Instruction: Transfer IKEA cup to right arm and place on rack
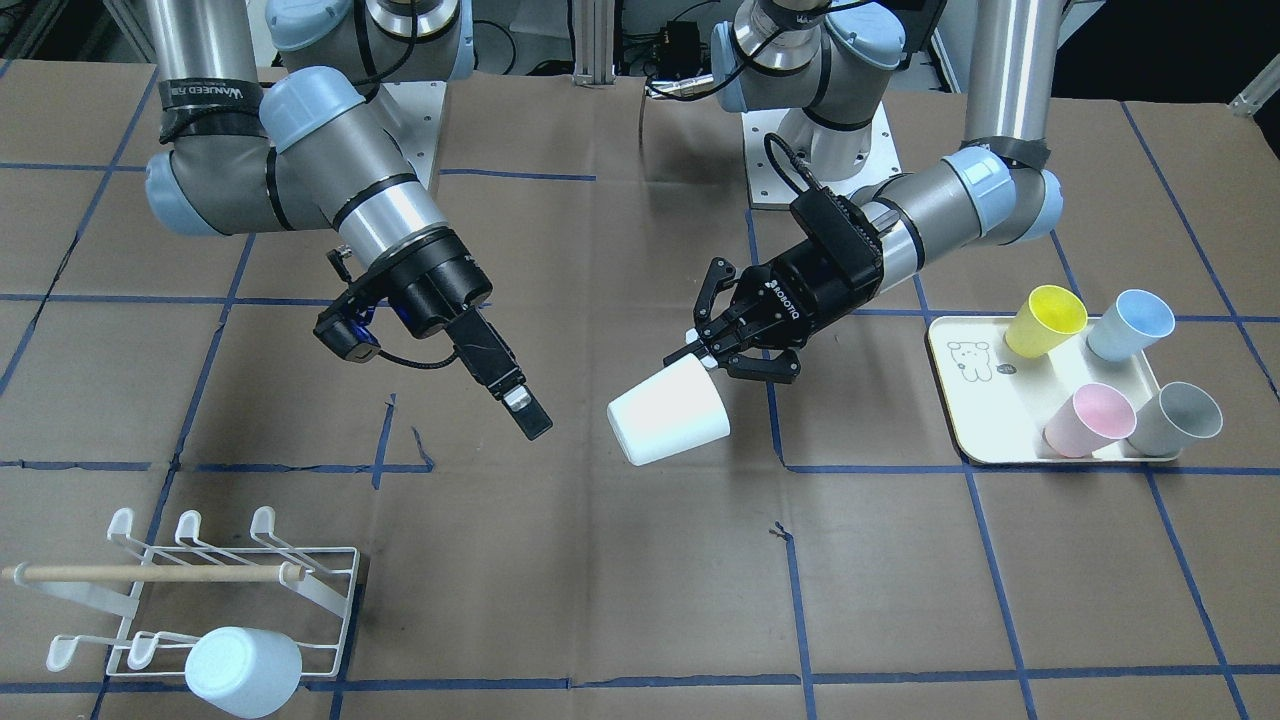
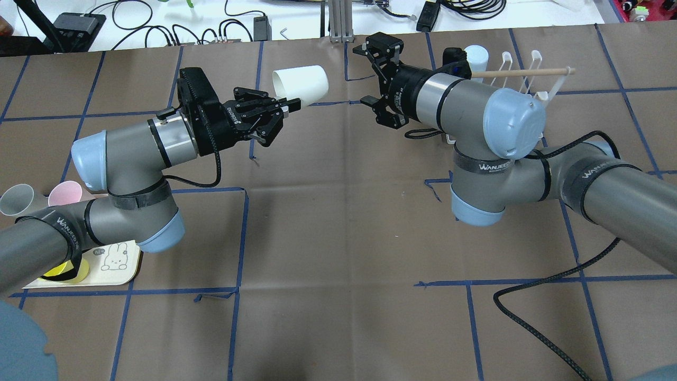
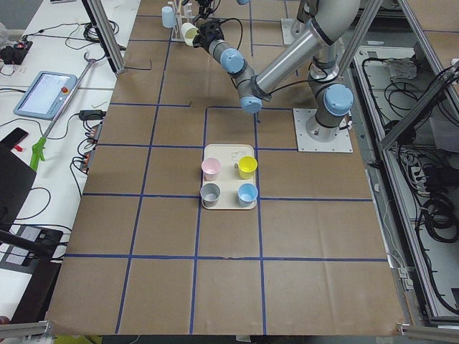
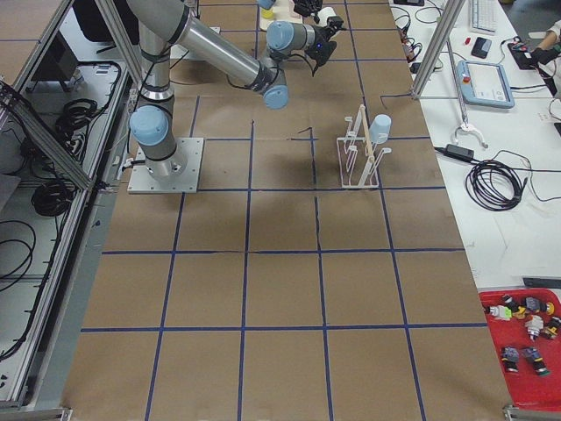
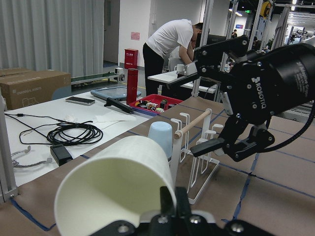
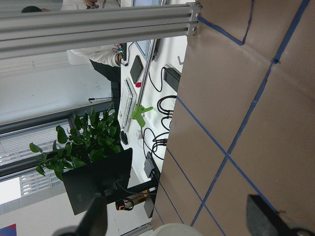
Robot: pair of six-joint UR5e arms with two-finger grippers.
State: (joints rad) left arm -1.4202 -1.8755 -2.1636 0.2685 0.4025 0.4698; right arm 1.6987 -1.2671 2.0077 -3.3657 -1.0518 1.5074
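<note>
"ROBOTIQ" is printed on the left pincer (image 1: 712, 352). It is clamped on a plain white tapered cup (image 1: 668, 412), held sideways above the worktop (image 1: 600, 560), near the right pincer (image 2: 368, 74), whose fingers stand apart. The black arm bands (image 2: 489, 166) read "WANJEED".

Overhead, we see the left arm (image 2: 127, 153) covering most of the tray (image 2: 124, 272). The right arm (image 2: 465, 106) hides much of the rack (image 2: 529, 71)

A robotics lab; aluminium frame post (image 6: 98, 22), teach pendant (image 3: 44, 94), cables (image 4: 495, 184) beside tape-gridded table (image 1: 600, 580).
</note>
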